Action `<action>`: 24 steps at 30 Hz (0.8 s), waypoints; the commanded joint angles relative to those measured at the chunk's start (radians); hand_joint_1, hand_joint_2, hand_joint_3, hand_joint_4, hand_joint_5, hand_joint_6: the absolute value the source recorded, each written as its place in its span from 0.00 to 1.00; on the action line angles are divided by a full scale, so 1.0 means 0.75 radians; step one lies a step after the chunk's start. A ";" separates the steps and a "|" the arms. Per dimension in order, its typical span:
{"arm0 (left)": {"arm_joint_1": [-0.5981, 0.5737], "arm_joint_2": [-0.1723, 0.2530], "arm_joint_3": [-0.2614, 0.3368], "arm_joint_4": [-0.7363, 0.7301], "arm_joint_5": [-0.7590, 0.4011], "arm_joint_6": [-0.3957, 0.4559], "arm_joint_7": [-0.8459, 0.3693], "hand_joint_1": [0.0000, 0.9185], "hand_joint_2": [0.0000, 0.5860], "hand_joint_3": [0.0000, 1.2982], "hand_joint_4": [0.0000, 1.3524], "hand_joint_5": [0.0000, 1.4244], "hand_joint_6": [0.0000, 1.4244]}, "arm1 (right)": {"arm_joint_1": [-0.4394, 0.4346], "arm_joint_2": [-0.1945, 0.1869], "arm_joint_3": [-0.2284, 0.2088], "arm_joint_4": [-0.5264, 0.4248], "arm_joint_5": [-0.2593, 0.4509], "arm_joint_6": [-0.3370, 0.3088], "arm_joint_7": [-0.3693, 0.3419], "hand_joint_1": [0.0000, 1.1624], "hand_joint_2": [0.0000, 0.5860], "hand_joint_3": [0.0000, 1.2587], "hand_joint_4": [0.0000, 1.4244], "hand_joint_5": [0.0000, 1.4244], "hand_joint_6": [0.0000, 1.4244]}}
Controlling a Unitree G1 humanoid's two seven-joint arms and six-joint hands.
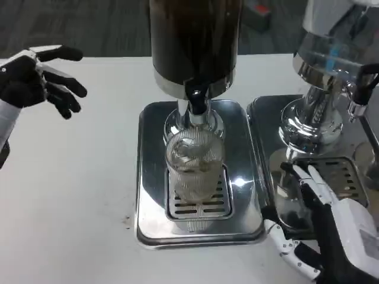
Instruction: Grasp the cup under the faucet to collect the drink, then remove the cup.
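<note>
**Cup waiting under the faucet, both hands free**

White table (pixel 71 195) is filling my view, with dark flooring running along the far edge. I am seeing the left hand (pixel 35 77) hovering over the bare tabletop with its fingers spread apart and nothing in them. The right hand (pixel 328 228) is sitting low at the near edge, fingers apart and holding nothing, its fingertips (pixel 296 171) reaching over the second steel tray (pixel 266 118). The ribbed clear cup (pixel 192 168) is standing upright well to the right of the left hand and just left of the right hand, touching neither. It is resting on the slotted grate of the steel drip tray (pixel 151 177), directly below the black faucet (pixel 196 94) of the dark drink dispenser (pixel 195 41). Beyond the right hand, a second chrome dispenser (pixel 323 89) is standing on its own tray. I cannot tell whether liquid is flowing.
</note>
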 commanded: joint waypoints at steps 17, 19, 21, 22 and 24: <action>-0.276 -0.106 0.093 -0.187 -0.286 0.957 -0.745 0.00 0.10 0.14 0.04 0.09 0.09 | -0.022 0.044 0.030 0.079 0.012 -0.004 -0.082 0.34 0.72 0.13 0.05 0.08 0.20; -0.296 -0.120 0.094 -0.181 -0.279 0.997 -0.770 0.00 0.10 0.13 0.03 0.08 0.08 | -0.025 0.045 0.033 0.085 0.014 -0.004 -0.086 0.34 0.72 0.13 0.05 0.08 0.20; -0.313 -0.133 0.097 -0.174 -0.262 1.017 -0.786 0.00 0.10 0.13 0.02 0.07 0.08 | -0.027 0.046 0.035 0.089 0.016 -0.004 -0.089 0.34 0.72 0.13 0.05 0.08 0.20; -0.323 -0.140 0.096 -0.171 -0.256 1.029 -0.793 0.00 0.10 0.13 0.02 0.07 0.08 | -0.028 0.047 0.036 0.090 0.016 -0.004 -0.091 0.34 0.72 0.13 0.05 0.08 0.20; -0.338 -0.152 0.097 -0.165 -0.244 1.048 -0.806 0.00 0.10 0.12 0.02 0.06 0.07 | -0.030 0.050 0.037 0.096 0.020 -0.004 -0.095 0.34 0.72 0.13 0.05 0.08 0.20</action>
